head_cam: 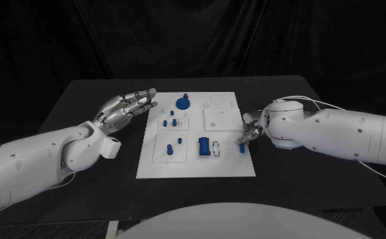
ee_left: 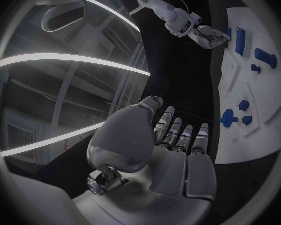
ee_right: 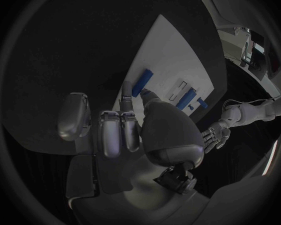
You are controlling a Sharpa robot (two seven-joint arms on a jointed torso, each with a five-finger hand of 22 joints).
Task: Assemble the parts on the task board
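Right hand (ee_right: pixel 131 130) at blue part (ee_right: pixel 145 78)

- A black tabletop (head_cam: pixel 96 91) stands before a black draped curtain (head_cam: pixel 193 22).
- Long curved light strips (ee_left: pixel 72 60) glow overhead, seen from the left wrist.

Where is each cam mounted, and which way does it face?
Head view: on the head, looking down at the white task board; both arms.
Left wrist view: behind the silver left hand, facing across the board; the right hand at its far edge.
Right wrist view: behind the right hand, at a blue bar-shaped part.
Shared: board, both hands.
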